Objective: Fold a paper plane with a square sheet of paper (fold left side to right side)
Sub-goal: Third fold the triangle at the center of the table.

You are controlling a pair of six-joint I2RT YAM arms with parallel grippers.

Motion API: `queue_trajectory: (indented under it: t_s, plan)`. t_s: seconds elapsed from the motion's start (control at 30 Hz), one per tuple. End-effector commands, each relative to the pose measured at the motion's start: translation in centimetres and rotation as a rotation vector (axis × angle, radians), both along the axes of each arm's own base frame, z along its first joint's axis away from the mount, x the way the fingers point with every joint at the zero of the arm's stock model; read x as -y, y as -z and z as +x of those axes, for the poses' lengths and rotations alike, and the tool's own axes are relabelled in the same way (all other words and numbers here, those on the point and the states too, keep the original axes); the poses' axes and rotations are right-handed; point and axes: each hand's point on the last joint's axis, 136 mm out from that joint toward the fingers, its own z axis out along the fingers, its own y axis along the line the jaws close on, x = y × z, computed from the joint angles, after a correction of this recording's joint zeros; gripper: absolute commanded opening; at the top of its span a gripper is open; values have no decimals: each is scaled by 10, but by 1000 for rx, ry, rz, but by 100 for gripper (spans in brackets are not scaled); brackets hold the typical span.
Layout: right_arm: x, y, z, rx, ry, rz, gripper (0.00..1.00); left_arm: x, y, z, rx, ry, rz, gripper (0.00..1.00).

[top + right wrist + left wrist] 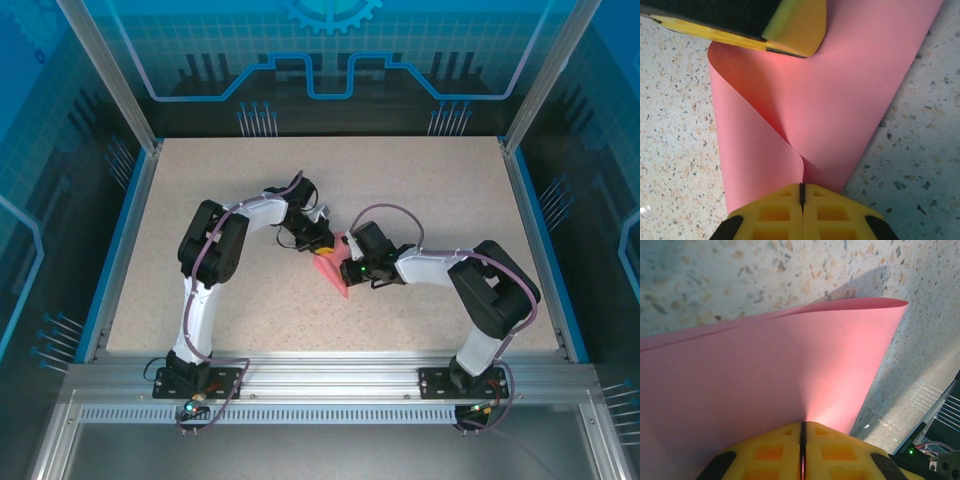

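Pink paper point(840, 100), left tool point(802, 429), right tool point(801, 191), table point(450, 200)

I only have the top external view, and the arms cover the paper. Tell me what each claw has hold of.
Observer: In the left wrist view, the left claw is nearly shut on an edge of the square sheet of paper.
Operator: Now the right one.
Observer: In the right wrist view, the right claw is shut on the sheet where one side curls over the other.
Operator: Report whether it is creased.
Observer: No crease yet. The fold is a loose, rounded bend, not pressed flat.
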Motion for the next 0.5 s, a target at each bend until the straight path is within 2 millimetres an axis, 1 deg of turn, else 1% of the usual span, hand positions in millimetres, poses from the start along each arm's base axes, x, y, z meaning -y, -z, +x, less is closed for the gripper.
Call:
queue_trajectory:
  t_s: [0.0,0.13,0.33,0.47]
  plan:
    - [4,-4,10,7,23,-9,0,-8,28,-14,-56,17,88,10]
    - [5,-5,11,11,29,-5,0,-7,28,-14,-56,18,88,10]
    - [-2,-12,14,22,13,28,0,-7,29,-15,-59,17,89,10]
    - [-2,-13,16,24,14,29,0,-7,28,-14,-56,17,87,10]
